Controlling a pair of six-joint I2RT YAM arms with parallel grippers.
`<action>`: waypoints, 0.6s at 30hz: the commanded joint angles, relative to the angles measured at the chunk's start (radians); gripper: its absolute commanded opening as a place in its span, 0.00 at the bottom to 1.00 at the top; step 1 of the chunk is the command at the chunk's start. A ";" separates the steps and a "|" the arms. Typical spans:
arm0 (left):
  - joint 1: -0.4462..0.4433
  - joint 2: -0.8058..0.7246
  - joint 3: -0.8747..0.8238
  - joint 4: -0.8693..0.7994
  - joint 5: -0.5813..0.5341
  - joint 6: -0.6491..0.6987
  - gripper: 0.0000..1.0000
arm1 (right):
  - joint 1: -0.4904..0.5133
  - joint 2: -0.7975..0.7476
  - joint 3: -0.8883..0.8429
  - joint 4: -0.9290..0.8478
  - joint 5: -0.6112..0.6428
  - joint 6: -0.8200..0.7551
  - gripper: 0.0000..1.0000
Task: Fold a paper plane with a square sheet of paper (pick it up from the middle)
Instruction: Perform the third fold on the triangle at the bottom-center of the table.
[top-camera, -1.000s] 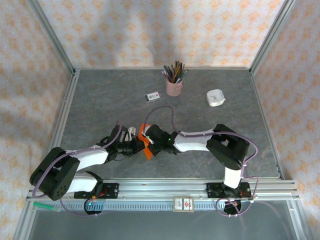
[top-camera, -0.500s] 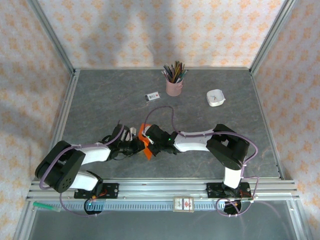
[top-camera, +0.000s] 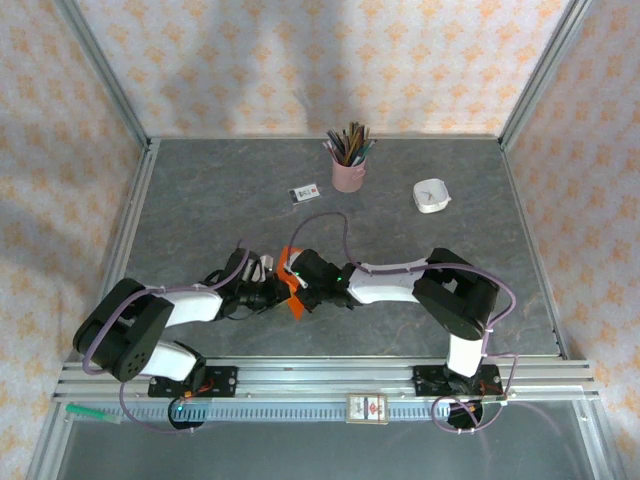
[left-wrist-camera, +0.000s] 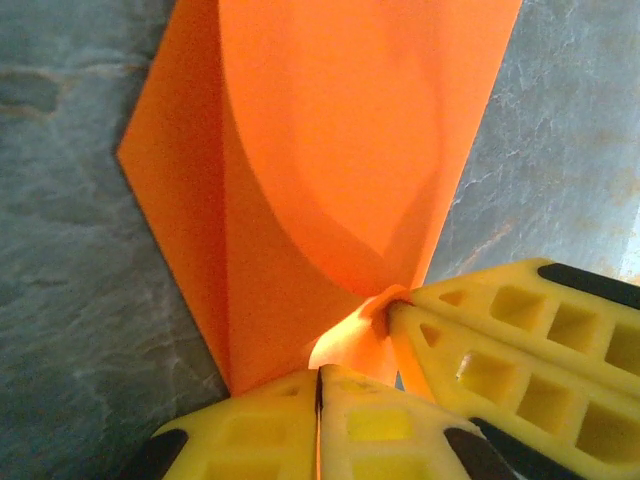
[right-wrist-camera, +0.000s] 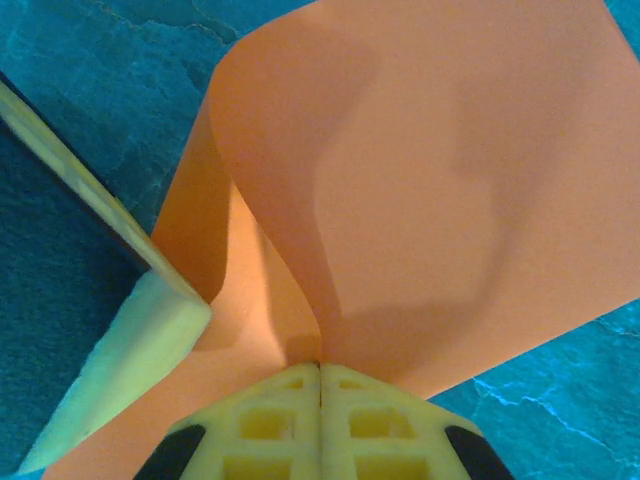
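Observation:
The square sheet of paper (top-camera: 293, 285) is bright orange, folded and bowed, and sits low over the grey table between the two arms. My left gripper (top-camera: 277, 291) comes in from the left and my right gripper (top-camera: 303, 287) from the right. In the left wrist view the paper (left-wrist-camera: 330, 150) fans out ahead and my left gripper (left-wrist-camera: 320, 372) is shut on its near tip, with the right gripper's yellow fingers (left-wrist-camera: 500, 330) pinching a curl beside it. In the right wrist view my right gripper (right-wrist-camera: 320, 365) is shut on the paper (right-wrist-camera: 430, 180), and a left finger (right-wrist-camera: 120, 340) touches its left side.
A pink pencil cup (top-camera: 349, 172), a small white card (top-camera: 304, 193) and a small white dish (top-camera: 431, 196) stand at the back of the table. Metal frame rails run along the left side (top-camera: 130, 230) and the front edge (top-camera: 330, 378).
The left arm's elbow has swung a little to the right and away from the front rail. Both grippers keep their hold and the paper has hardly moved.

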 joint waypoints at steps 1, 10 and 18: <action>0.000 0.022 0.000 -0.034 -0.022 0.034 0.10 | -0.015 0.034 -0.031 -0.105 0.043 -0.014 0.00; -0.003 0.049 -0.055 -0.042 -0.062 0.025 0.08 | -0.017 0.039 0.026 -0.128 0.048 -0.040 0.12; -0.009 0.071 -0.057 -0.082 -0.113 0.036 0.06 | -0.034 0.017 0.082 -0.163 0.059 -0.057 0.21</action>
